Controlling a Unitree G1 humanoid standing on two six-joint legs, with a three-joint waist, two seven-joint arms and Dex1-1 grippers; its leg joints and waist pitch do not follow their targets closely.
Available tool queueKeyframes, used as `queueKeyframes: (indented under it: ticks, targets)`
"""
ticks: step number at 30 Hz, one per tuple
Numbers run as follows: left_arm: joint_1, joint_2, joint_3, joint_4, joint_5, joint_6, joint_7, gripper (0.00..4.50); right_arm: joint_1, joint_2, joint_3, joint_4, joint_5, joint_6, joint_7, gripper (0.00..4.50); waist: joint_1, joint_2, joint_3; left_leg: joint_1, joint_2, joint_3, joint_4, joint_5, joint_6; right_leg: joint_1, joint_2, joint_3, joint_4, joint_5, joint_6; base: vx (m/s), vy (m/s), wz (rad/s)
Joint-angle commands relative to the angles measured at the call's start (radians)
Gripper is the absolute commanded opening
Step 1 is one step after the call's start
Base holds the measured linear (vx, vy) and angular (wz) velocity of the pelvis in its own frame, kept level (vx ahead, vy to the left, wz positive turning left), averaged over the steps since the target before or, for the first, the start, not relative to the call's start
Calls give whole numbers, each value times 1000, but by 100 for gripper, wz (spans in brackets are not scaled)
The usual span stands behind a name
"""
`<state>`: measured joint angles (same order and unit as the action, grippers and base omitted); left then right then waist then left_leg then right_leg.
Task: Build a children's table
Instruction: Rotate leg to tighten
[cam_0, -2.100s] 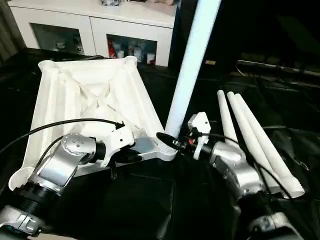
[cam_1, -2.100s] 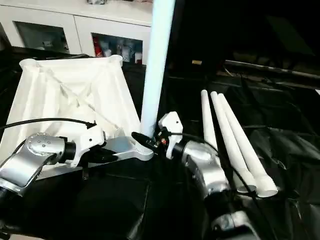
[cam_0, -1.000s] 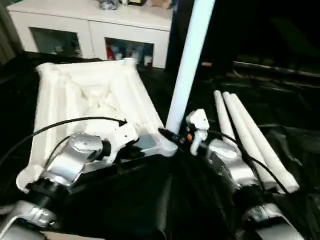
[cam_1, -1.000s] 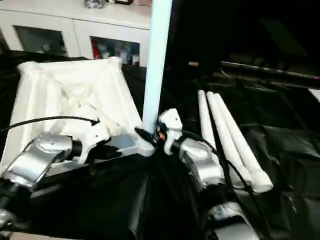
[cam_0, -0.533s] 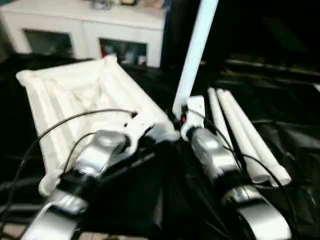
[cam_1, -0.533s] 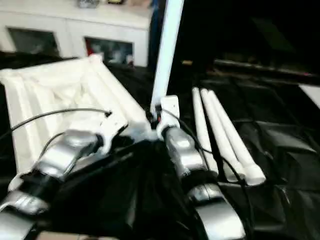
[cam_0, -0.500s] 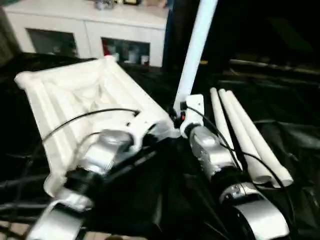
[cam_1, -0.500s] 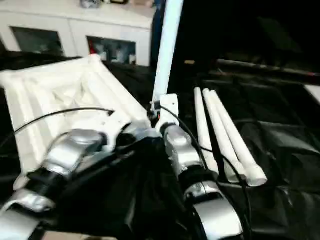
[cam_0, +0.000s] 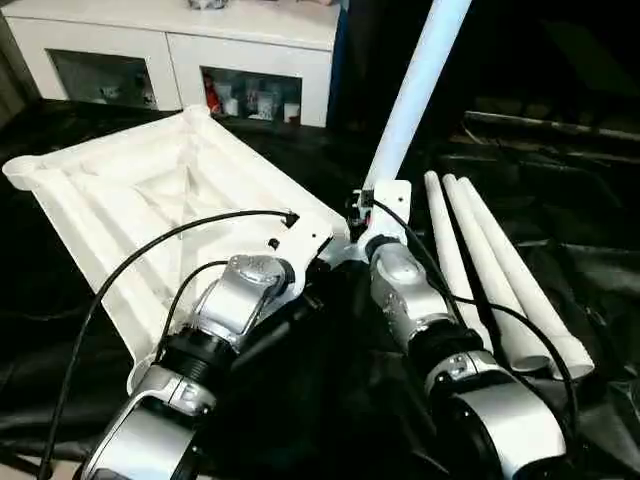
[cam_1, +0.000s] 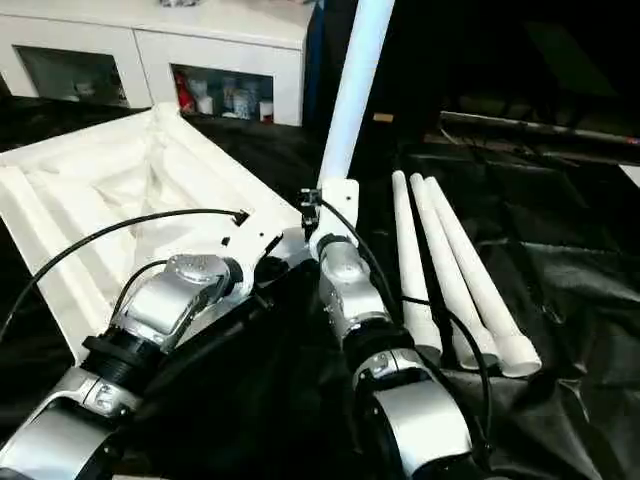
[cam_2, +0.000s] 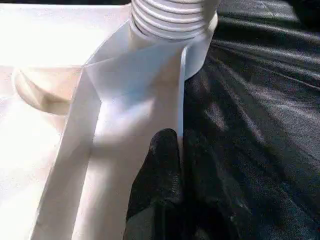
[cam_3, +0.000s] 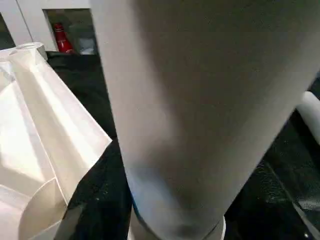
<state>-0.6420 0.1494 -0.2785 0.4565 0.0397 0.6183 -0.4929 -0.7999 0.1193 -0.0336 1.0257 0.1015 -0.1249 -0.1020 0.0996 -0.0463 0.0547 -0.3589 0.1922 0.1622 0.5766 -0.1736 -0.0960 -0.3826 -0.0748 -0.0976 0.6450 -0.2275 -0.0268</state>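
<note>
Left gripper (cam_2: 175, 150) pinched tight on table top's (cam_0: 150, 200) thin rim wall beside corner socket (cam_2: 172, 22). Right gripper closed around upright leg (cam_0: 415, 90) seated there.

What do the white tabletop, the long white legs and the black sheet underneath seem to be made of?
The tabletop looks like moulded plastic: smooth, slightly glossy, with thin ribs cast into its underside. The standing leg and three loose legs look like the same matte-to-satin plastic tubing; the standing one shows moulded threads at its base. The black sheet looks like thin plastic film or coated fabric, shiny and creased.
</note>
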Motion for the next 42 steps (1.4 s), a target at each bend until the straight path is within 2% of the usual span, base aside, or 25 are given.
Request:
queueKeyframes:
  ticks: [1,8,11,14,15,16,17,19,23,25,27,34,38,42]
  targets:
    - [-22,22,38,12,34,0,65,0,35,28,-4,80,11,41,11,192,-3,19,-56,5,41,-12,-75,-281,-16,36,-82,69,-103,-212,-117,0,0,0]
    - [0,61,-5,-35,27,-24,-23,0,13,18,-1,86,-1,49,80,192,-6,22,-55,3,43,-15,-78,-289,-14,35,-83,70,-104,-224,-119,0,0,0]
    - [33,131,-48,-100,26,-45,-131,0,5,-18,43,59,-21,91,222,192,-13,21,-56,-7,43,-17,-79,-261,-6,43,-82,69,-97,-186,-130,0,0,0]
    - [75,235,-74,-178,8,-94,-268,0,21,-94,115,-1,-36,167,478,192,-18,27,-58,-10,46,-15,-74,-212,17,50,-82,70,-91,-107,-164,0,0,0]
    - [82,249,-72,-191,-1,-90,-288,0,27,-110,129,-11,-41,175,522,192,-19,28,-59,-9,47,-14,-73,-203,20,51,-82,69,-90,-93,-171,0,0,0]
    - [92,275,-61,-211,-22,-97,-327,0,42,-147,157,-30,-53,175,620,192,-19,33,-60,-3,51,-10,-71,-183,20,46,-79,71,-88,-55,-189,0,0,0]
    - [95,284,-55,-216,-29,-92,-335,0,49,-162,167,-38,-55,169,661,192,-15,32,-62,-4,51,-9,-67,-154,18,51,-77,69,-82,-11,-202,0,0,0]
    - [99,303,-52,-220,-34,-112,-357,0,58,-185,180,-47,-58,168,719,192,-7,29,-63,-1,50,-5,-64,-133,20,53,-75,71,-77,39,-216,0,0,0]
    - [123,371,-48,-250,-72,-160,-462,0,85,-246,214,-86,-50,190,914,192,-8,27,-65,0,49,-5,-63,-115,30,55,-73,69,-74,76,-233,0,0,0]
    - [133,405,-39,-268,-93,-168,-511,0,110,-285,243,-131,-35,215,1040,192,-4,28,-66,6,52,-4,-61,-111,41,55,-74,69,-71,96,-241,0,0,0]
    - [136,416,-35,-273,-101,-168,-527,0,120,-297,251,-147,-27,222,1087,192,-3,28,-64,7,53,-3,-63,-119,44,54,-74,69,-73,86,-245,0,0,0]
    - [139,434,-31,-279,-120,-169,-564,0,156,-329,269,-165,-31,231,1205,191,10,26,-61,12,53,-1,-66,-164,17,53,-77,71,-81,-19,-233,0,0,0]
    - [141,433,-35,-284,-123,-165,-574,0,164,-338,282,-178,-35,234,1215,191,12,26,-64,12,53,-2,-65,-143,18,53,-76,70,-77,13,-234,0,0,0]
    - [134,418,-33,-270,-111,-160,-565,0,160,-321,270,-170,-53,240,1142,191,12,25,-64,11,51,-2,-64,-137,19,54,-75,70,-76,26,-238,0,0,0]
